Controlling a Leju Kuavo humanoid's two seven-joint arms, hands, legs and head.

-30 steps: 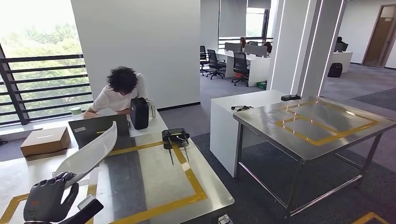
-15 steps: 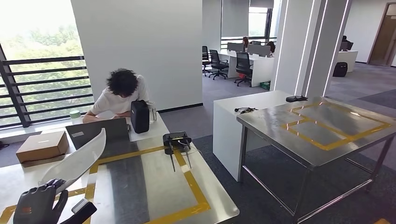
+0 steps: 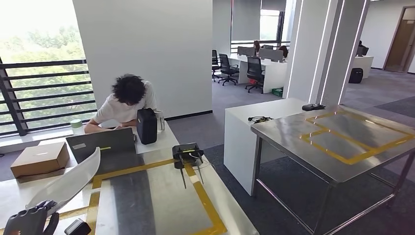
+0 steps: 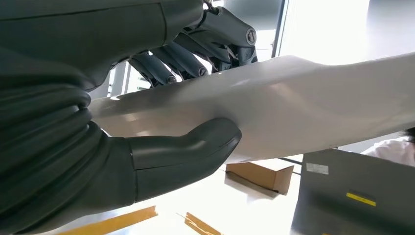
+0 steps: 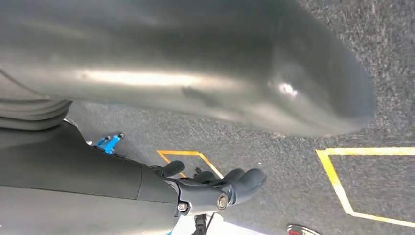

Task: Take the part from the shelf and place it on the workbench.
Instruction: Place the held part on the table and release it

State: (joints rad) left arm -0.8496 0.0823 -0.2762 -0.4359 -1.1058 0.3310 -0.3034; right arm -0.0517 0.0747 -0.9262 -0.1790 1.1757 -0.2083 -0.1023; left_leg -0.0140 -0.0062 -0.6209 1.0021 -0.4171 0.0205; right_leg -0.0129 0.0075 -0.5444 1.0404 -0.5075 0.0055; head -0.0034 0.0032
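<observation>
I've got the part (image 3: 68, 183) — a long, pale, curved panel — in my left hand (image 3: 30, 223), low at the near-left corner of the head view. From the left wrist camera the grip reads plainly: the thumb presses one face of the part (image 4: 274, 107) and the dark fingers (image 4: 195, 54) wrap the opposite face, so the left hand (image 4: 88, 147) is clamped on it near one end. The rest of the panel slants up and away over the near counter (image 3: 166, 200), the one marked with yellow tape, and as far as I can tell it is carried clear of the surface, not resting on it.

My right hand (image 5: 215, 188) hangs at my side above grey carpet, fingers loosely curled with nothing in them.

A person sits bent over at the far end of this counter, behind a laptop (image 3: 103, 144) and a black bag (image 3: 147, 126); a cardboard box (image 3: 39, 159) lies to the left, and a small black device (image 3: 187, 152) sits on the tape line.

I judge the pick done and the carry in hand — placement is what's left. Next I'd bring the panel down flat inside the taped rectangle, keeping its raised tip away from the laptop, then loosen the hold only once it lies on the surface.
</observation>
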